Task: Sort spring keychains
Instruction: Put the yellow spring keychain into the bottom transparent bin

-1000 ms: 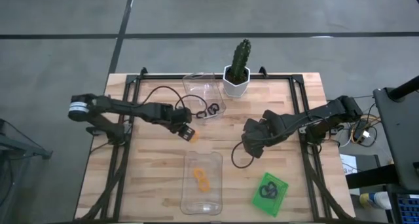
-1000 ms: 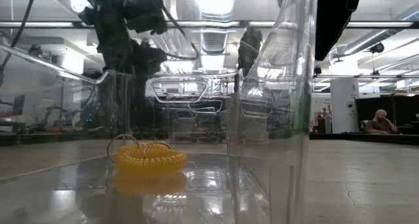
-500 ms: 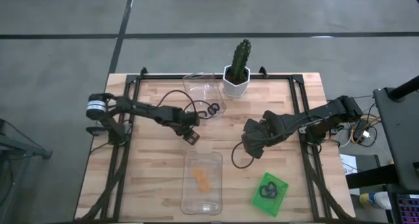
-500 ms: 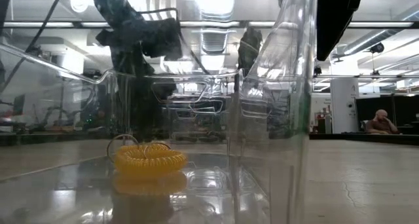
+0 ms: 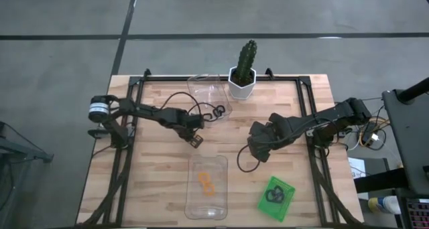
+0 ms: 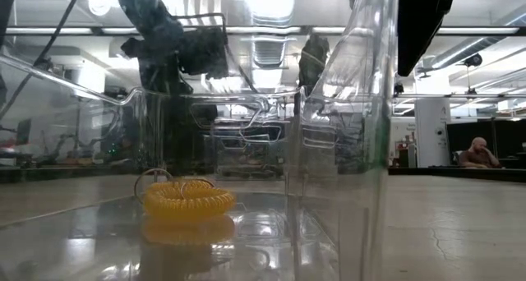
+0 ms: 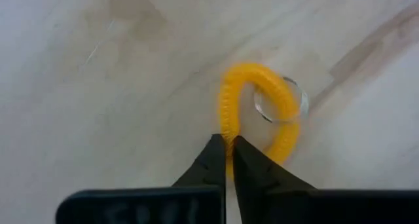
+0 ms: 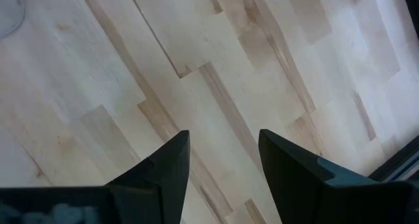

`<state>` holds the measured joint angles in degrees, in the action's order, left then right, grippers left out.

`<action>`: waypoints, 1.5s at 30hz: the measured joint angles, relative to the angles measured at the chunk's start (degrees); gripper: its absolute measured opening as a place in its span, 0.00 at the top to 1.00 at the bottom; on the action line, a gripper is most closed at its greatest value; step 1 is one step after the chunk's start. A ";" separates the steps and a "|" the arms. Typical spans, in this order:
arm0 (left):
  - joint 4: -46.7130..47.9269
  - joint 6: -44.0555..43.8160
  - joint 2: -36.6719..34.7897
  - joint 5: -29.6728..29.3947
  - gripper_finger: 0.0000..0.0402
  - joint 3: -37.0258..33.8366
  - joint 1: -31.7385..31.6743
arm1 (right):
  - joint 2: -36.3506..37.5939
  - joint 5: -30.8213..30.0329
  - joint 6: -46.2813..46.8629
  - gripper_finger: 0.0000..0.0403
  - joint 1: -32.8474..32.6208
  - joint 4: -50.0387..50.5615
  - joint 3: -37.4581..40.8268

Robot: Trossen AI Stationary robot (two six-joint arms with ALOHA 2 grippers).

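Note:
An orange spring keychain [image 7: 258,112] with a small metal ring [image 7: 281,101] lies on the bare wood between the two clear trays. My left gripper [image 5: 196,140] stands over it, shut on its coil, and hides it in the high view. Two more orange keychains [image 5: 206,183] lie in the near clear tray [image 5: 206,212]; one shows in the low view [image 6: 189,200]. Black keychains [image 5: 213,113] lie at the near end of the far clear tray [image 5: 208,90]. Dark keychains [image 5: 273,194] lie in the green tray [image 5: 287,201]. My right gripper [image 5: 255,152] hovers open over bare wood at centre right. My left gripper pinches the orange keychain's coil [image 7: 227,135] between its two fingertips, at the side of the loop opposite the metal ring. The fingers come from above, pointing down. The loop lies flat on the wood beyond the fingertips.
A white pot with a cactus [image 5: 242,73] stands at the far edge, right of the far clear tray. Black frame bars [image 5: 134,98] run along the table's left and right sides. Open wood lies between the trays and at the near left.
My left gripper has gone a little toward the table's near edge and down onto the orange keychain, which showed beside its fingers a second ago and is now covered by them in the high view. My right arm has kept still.

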<state>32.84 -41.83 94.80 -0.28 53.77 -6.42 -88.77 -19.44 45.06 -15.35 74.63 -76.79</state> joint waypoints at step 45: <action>12.86 -6.17 12.44 2.19 1.00 30.43 32.82 | 0.00 -0.11 -0.06 0.56 0.02 -0.60 0.22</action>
<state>45.69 -48.00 107.24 1.91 84.20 26.40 -88.77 -19.55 45.00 -15.33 74.03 -76.58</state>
